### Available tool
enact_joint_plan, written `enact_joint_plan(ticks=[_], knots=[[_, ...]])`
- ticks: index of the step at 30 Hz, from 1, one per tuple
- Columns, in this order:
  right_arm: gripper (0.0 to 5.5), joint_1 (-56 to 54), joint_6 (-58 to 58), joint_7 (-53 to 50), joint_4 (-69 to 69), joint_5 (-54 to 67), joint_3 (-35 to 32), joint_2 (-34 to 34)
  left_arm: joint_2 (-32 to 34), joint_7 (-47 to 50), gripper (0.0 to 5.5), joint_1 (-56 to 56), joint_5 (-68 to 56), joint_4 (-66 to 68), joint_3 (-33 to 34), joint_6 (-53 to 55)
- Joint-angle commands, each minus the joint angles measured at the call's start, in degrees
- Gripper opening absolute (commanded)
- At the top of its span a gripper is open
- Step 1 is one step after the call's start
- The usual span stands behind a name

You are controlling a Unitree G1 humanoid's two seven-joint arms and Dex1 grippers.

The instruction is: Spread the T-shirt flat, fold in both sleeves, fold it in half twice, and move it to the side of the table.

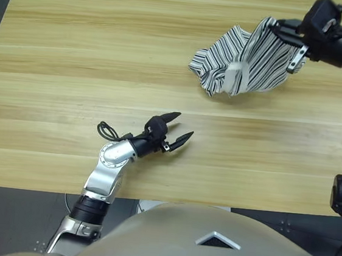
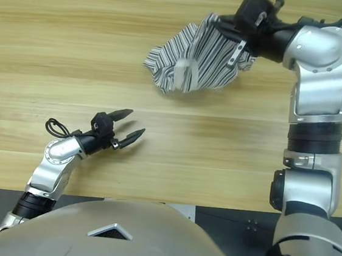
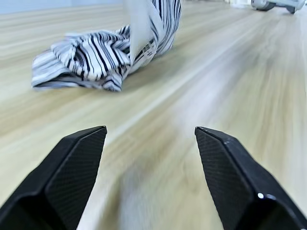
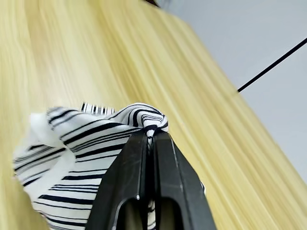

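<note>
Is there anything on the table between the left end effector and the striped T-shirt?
Nothing visible. Only table surface lies between the open left end effector and the T-shirt, which is bunched up and partly lifted by the right end effector, shut on its cloth.

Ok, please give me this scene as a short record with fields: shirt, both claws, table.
shirt: black-and-white striped cloth T-shirt, crumpled, not spread, at the table's far right
right arm: right claw shut on a bunched edge of the T-shirt, holding it partly raised
left arm: left claw open, empty, apart from the T-shirt
surface: light wooden table
</note>
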Motion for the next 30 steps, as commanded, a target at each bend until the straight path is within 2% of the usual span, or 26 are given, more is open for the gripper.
enact_joint_plan(ticks=[1,10,14,19,25,30], knots=[[0.13,-1.50,4.82,-3.13,-3.82,3.14,-3.36,0.45,-3.73,0.09,3.47,-4.17,-5.36,1.70,1.40,3.40],[0.13,-2.12,11.99,-8.99,-8.65,9.61,-10.54,-0.14,-8.14,-0.58,3.47,-14.32,-4.44,9.01,-0.25,1.38],[0.13,-5.53,14.68,-11.76,-8.88,12.20,-12.43,0.45,-11.55,-1.30,3.47,-17.38,-3.06,14.34,-3.18,0.54],[0.13,-8.95,16.87,-14.80,-8.63,14.79,-13.57,1.16,-15.02,-1.68,3.47,-20.56,-0.27,20.96,-6.93,-0.68],[0.13,-18.76,18.96,-19.16,-3.82,17.40,-13.59,4.15,-18.70,-2.21,3.47,-23.32,3.06,26.80,-10.59,-3.85],[0.13,-24.16,17.71,-20.00,1.95,16.91,-12.99,4.93,-21.20,-0.19,3.47,-24.51,2.39,28.19,-8.63,-8.99]])
